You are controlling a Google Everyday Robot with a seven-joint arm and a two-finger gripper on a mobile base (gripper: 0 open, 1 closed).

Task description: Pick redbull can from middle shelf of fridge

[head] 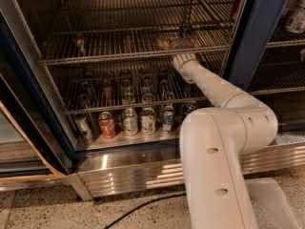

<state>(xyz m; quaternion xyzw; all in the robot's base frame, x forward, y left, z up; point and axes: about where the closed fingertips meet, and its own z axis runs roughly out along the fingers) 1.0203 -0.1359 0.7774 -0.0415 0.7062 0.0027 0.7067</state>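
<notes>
While cans (143,120) crowd the fridge (259,37), claw (178,44) hovers at middle shelf (114,46).

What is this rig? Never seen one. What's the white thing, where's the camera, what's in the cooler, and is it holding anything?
It is a mobile robot with one white arm that ends in a two-finger gripper. There is only one camera view. It looks past the arm into an open fridge, and where the camera is mounted is not known. The arm reaches up so that the gripper sits at the middle shelf, a wire rack, near its right end. The levels below carry rows of drink cans, among them a red can in the front row. A dark cable lies on the speckled floor. Whether the gripper holds anything cannot be told from this view.
</notes>
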